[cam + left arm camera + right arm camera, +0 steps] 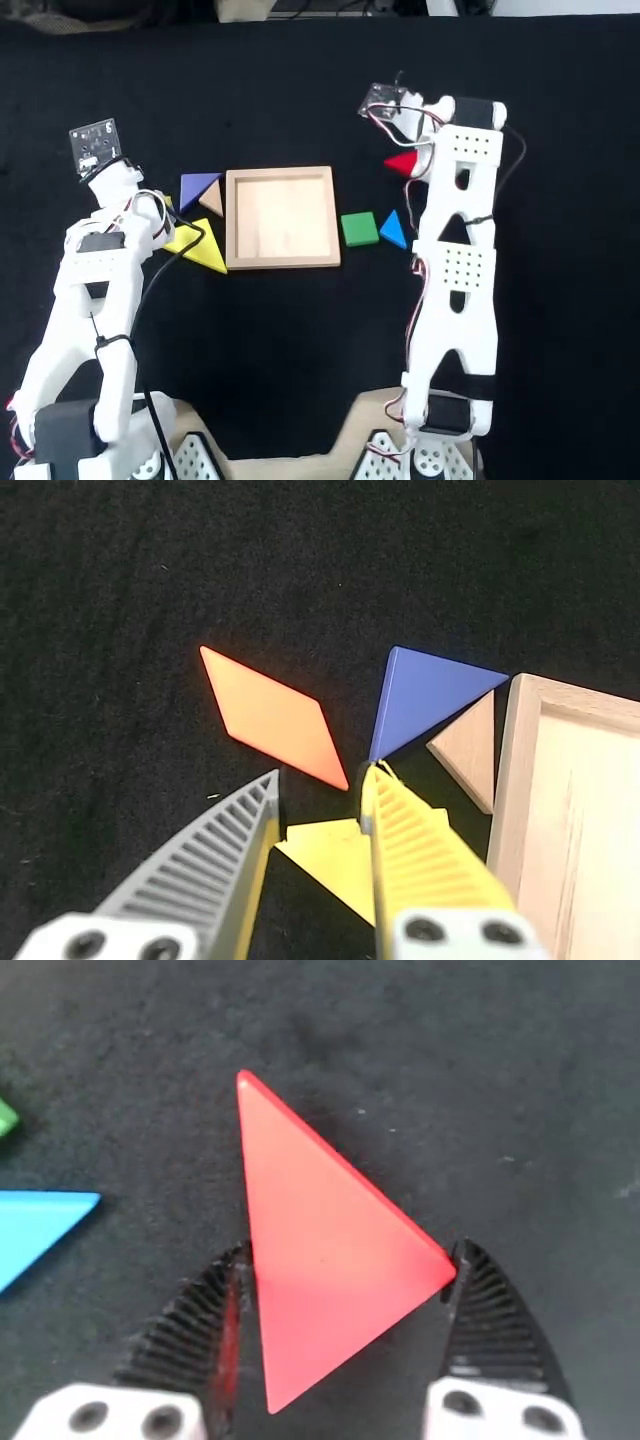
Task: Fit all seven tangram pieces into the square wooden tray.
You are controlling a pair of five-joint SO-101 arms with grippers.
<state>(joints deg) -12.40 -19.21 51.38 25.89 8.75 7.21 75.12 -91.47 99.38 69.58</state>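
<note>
My left pincer (322,780) is released over the yellow triangle (330,858); my right pincer (345,1260) is closed, jaws gripping the red triangle (310,1210) on the counter (480,1060)

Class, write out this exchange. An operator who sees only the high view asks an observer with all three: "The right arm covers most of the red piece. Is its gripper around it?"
Observer: Yes. The right gripper is closed and grips the red triangle.
Operator: And the left gripper, under its arm?
Observer: The left gripper is open, with part of the yellow triangle between its fingers.
Operator: Is any piece hidden from me there?
Observer: Yes, an orange parallelogram lies flat beside the dark blue triangle.
</note>
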